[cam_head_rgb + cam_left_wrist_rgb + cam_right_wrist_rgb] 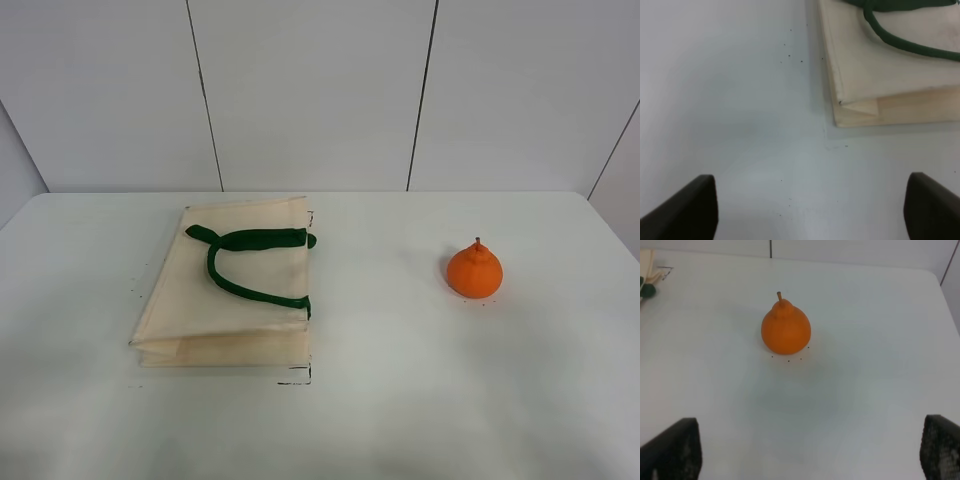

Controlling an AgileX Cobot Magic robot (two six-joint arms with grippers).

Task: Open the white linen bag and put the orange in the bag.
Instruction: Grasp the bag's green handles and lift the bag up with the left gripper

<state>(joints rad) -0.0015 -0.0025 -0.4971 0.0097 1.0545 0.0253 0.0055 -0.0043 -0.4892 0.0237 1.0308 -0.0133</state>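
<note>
My left pincer [810, 210] is spread wide and holds nothing, its two dark fingertips high above the table and well away from the white linen bag [190, 300], a flat, rectangular, cream-toned fabric tote lying closed on the pale white table [400, 400]. My right pincer [810, 450] is spread just as wide and is also empty. It faces the orange [475, 270], a small, bright, round fruit with a pointed neck and dark stem, standing upright well apart from the bag.

Opening comes first, I judge. I should pinch only the top layer near the dark green strap handles [250, 240] and lift, so the layers part.

Neither arm shows in the high view. Each wrist view shows only my fingertips. Folded layers show at the bag's near edge, but I cannot tell which edge is its mouth.
</note>
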